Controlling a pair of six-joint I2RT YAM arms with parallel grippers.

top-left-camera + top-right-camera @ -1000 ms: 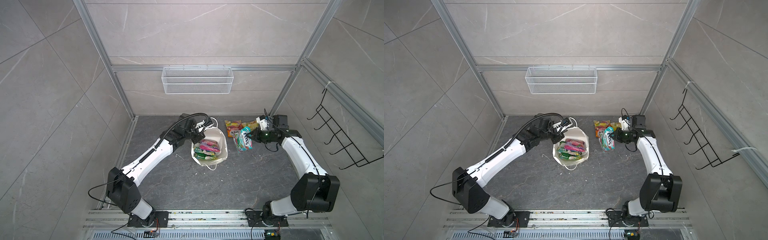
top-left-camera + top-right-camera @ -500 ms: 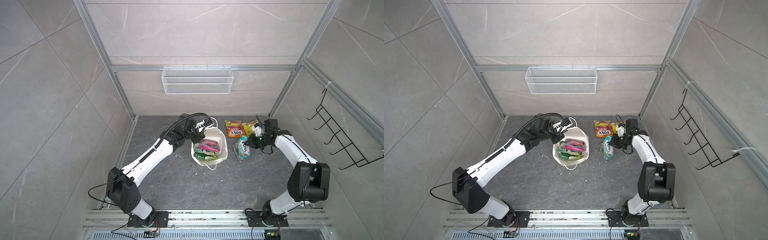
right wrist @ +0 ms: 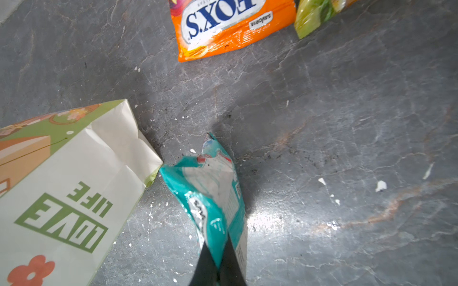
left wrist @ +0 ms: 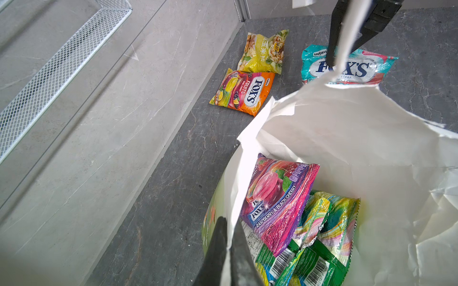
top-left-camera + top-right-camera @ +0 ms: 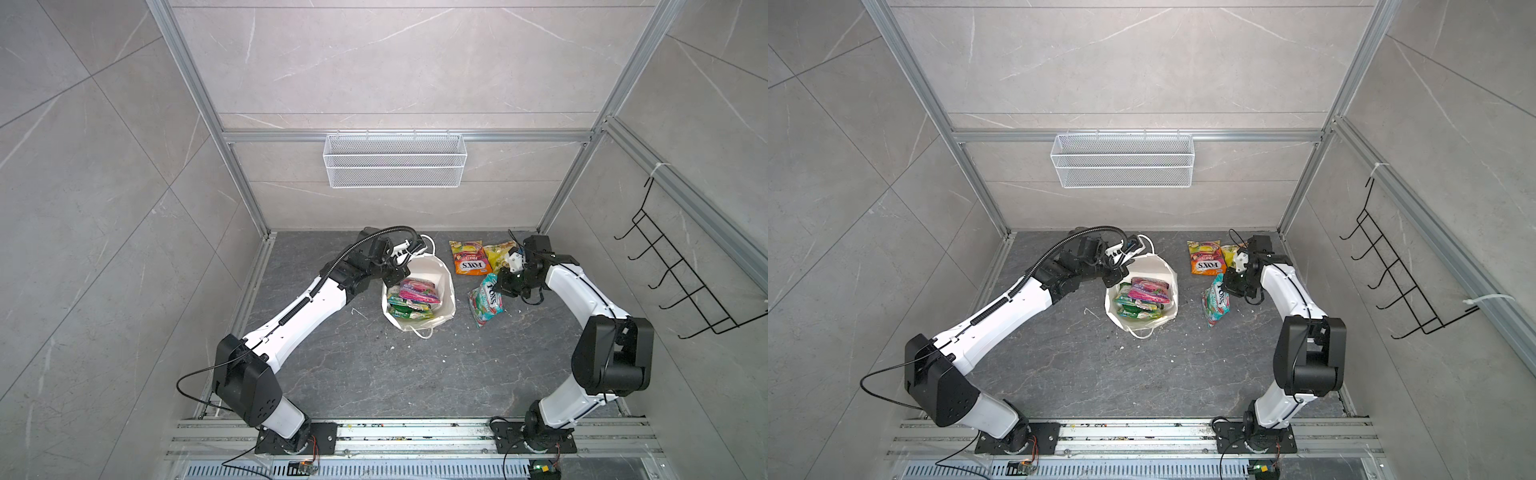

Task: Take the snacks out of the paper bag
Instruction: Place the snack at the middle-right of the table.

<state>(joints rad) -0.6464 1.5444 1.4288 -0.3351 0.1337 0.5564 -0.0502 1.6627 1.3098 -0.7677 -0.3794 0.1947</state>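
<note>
The white paper bag (image 5: 441, 277) (image 5: 1166, 272) stands open on the dark floor. My left gripper (image 5: 390, 279) (image 4: 229, 247) is shut on its rim. Inside lie a purple-pink snack packet (image 5: 415, 291) (image 4: 277, 200) and green ones (image 5: 409, 309) (image 4: 322, 235). To the bag's right my right gripper (image 5: 505, 286) (image 3: 218, 267) is shut on the top edge of a teal FOX'S packet (image 5: 484, 301) (image 3: 213, 188), which hangs down; I cannot tell if its lower end touches the floor. An orange packet (image 5: 469, 262) (image 3: 235, 24) and a yellow one (image 5: 496, 255) (image 4: 264, 53) lie flat behind it.
A white wire-mesh basket (image 5: 395, 166) hangs on the back wall. A black hook rack (image 5: 681, 282) is on the right wall. White paper crumbs (image 3: 380, 185) dot the floor. The "LOVE LIFE" side of the bag (image 3: 64, 218) is close beside the teal packet.
My right gripper has carried the teal packet away from the orange and yellow packets, towards the front and lower. The left arm and the bag have not moved.
</note>
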